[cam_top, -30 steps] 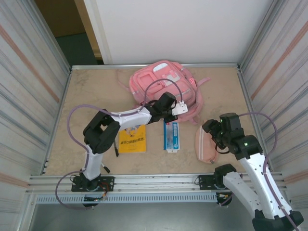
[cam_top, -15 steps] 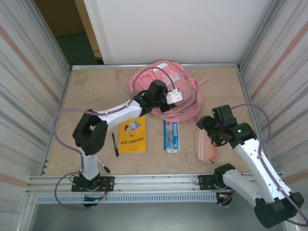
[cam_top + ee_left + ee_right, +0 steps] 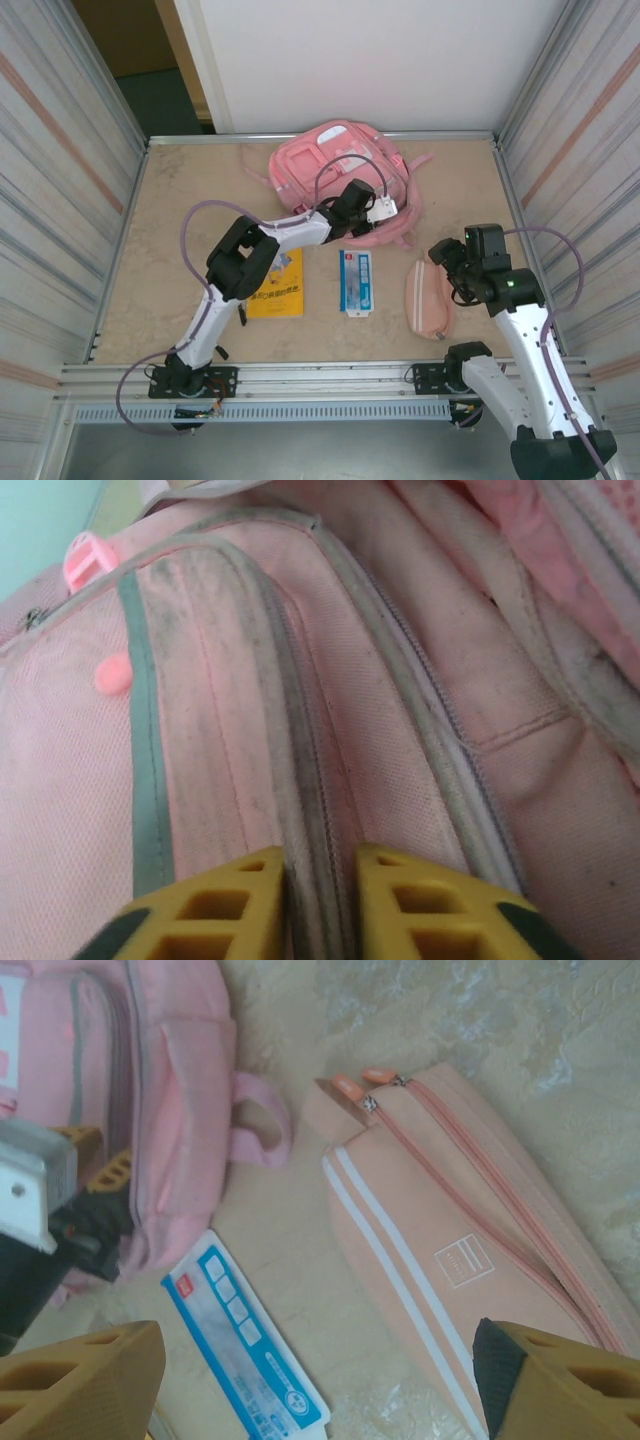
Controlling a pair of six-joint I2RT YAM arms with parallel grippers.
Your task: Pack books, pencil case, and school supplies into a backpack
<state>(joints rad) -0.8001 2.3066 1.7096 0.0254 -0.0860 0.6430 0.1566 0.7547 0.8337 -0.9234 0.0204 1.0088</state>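
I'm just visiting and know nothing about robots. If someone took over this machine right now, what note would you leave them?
Left claw: nearly closed, pinching a zip seam on the backpack.
Right claw: open and empty, hanging over the pencil case.
On the table in front of the backpack: book, blue-and-white packet, pencil case.
Done: nothing packed; the backpack looks zipped shut.
Left: open the backpack, then load everything.

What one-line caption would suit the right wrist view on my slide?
Open right claw hovers over the pale-pink pencil case, beside the blue-and-white packet and the pink backpack.
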